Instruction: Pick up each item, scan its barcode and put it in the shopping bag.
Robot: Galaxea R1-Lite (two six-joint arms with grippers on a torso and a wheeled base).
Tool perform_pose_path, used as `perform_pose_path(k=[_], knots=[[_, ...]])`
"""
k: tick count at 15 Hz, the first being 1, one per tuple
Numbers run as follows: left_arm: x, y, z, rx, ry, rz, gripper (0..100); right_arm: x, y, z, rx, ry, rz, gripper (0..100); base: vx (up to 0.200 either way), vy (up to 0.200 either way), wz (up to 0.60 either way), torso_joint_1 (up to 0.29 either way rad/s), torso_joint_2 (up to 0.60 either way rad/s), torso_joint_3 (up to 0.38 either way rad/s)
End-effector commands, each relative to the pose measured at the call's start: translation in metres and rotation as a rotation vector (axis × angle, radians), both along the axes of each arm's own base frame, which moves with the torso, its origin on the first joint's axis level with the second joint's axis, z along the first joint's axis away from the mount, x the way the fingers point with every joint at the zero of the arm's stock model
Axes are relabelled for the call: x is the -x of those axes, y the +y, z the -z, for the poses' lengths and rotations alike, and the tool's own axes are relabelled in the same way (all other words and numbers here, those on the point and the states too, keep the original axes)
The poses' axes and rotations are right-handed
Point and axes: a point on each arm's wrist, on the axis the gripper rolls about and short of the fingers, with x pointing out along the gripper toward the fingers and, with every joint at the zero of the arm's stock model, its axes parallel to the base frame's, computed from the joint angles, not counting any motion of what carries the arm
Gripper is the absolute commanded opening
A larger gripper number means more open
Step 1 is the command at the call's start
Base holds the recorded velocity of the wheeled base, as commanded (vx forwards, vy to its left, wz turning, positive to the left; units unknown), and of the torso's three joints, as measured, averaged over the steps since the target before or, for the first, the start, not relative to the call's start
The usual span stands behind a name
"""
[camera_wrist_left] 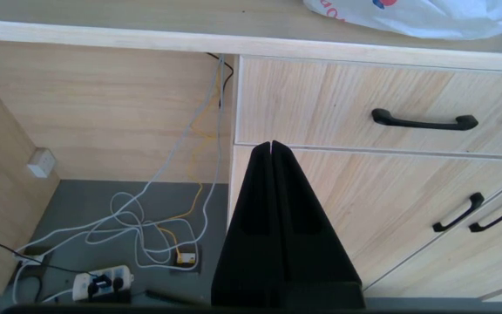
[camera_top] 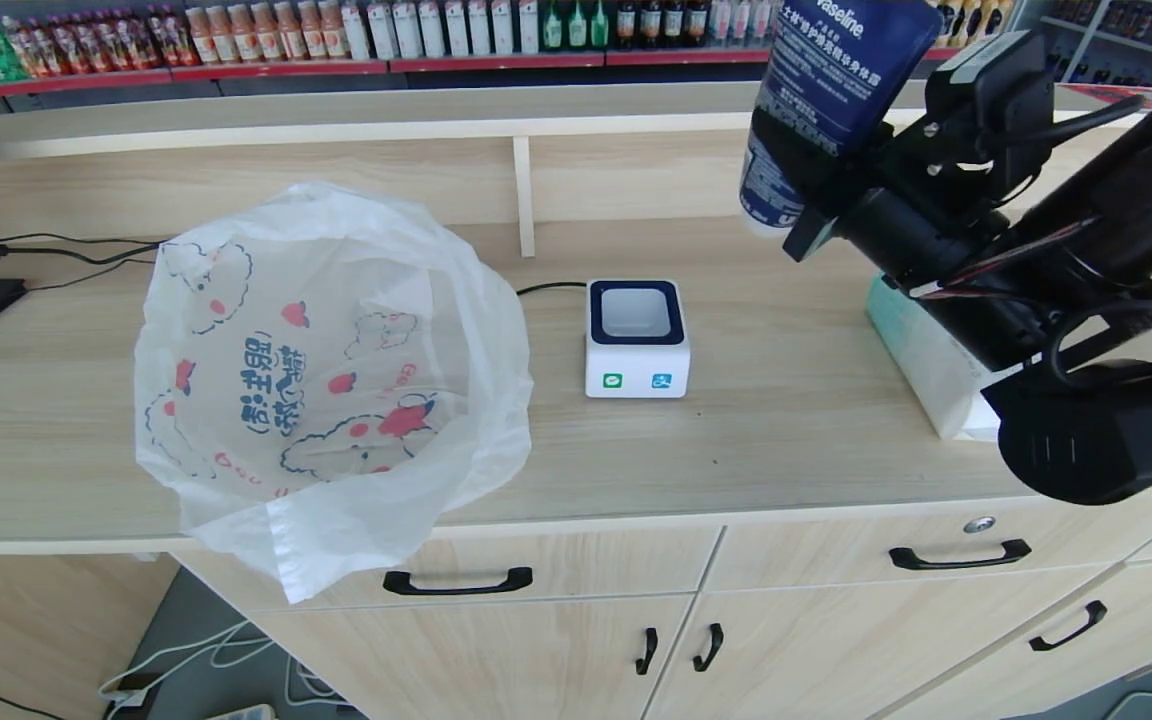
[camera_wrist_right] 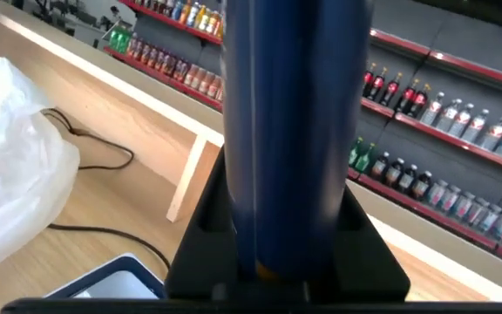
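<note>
Lotion bottle, dark blue with a printed label, is shown held clear of the counter, above its right end and toward the back edge. It is clamped between the right jaws, which are closed on its lower part, so that most of the body projects beyond them, tilted upward. In the right wrist view the bottle is seen running straight out from between the jaws. The left jaws are pressed together with nothing between them and are placed in front of the counter, higher than its top, facing the drawer fronts. The scanner is set near the middle of the counter with its window facing up. The shopping bag is spread open at the left end, its lip draped over the front edge. A white and teal box is seen at the right end, under the right arm.

Handling, as judged: the bottle is taken to be smooth plastic, firm enough to be clamped yet somewhat squeezable, moderately heavy if full, and liable to slip or swing when held at one end. A hold across the body, clear of the printed panel where a barcode would be expected, is favoured. The bag is thin and limp and would be expected to sag under a dropped load.
</note>
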Motion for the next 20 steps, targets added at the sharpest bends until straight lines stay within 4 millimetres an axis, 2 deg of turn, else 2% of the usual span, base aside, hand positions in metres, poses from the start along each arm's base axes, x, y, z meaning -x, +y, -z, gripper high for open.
perform_pose_path(k=[1, 4, 7, 8, 10, 12, 20], knots=[[0.000, 0.000, 0.000, 0.000, 0.000, -0.001, 0, 0.016, -0.022, 0.006, -0.062, 0.036, 0.046, 0, 0.000, 0.000, 0.00, 0.000, 0.00, 0.000], [0.000, 0.000, 0.000, 0.000, 0.000, -0.001, 0, 0.033, -0.057, 0.032, -0.078, 0.139, 0.126, 0, 0.000, 0.000, 0.00, 0.000, 0.00, 0.000], [0.000, 0.000, 0.000, 0.000, 0.000, 0.001, 0, 0.052, -0.070, 0.042, -0.142, 0.181, 0.174, 0, 0.000, 0.000, 0.00, 0.000, 0.00, 0.000], [0.000, 0.000, 0.000, 0.000, 0.000, 0.001, 0, 0.056, -0.073, 0.047, -0.214, 0.211, 0.212, 0, 0.000, 0.000, 0.00, 0.000, 0.00, 0.000], [0.000, 0.000, 0.000, 0.000, 0.000, 0.001, 0, 0.056, -0.082, 0.053, -0.375, 0.272, 0.310, 0, 0.000, 0.000, 0.00, 0.000, 0.00, 0.000], [0.000, 0.000, 0.000, 0.000, 0.000, 0.001, 0, 0.055, -0.096, 0.055, -0.404, 0.270, 0.372, 0, 0.000, 0.000, 0.00, 0.000, 0.00, 0.000], [0.000, 0.000, 0.000, 0.000, 0.000, 0.001, 0, 0.062, -0.098, 0.060, -0.397, 0.288, 0.378, 0, -0.200, 0.000, 0.00, 0.001, 0.00, 0.002]])
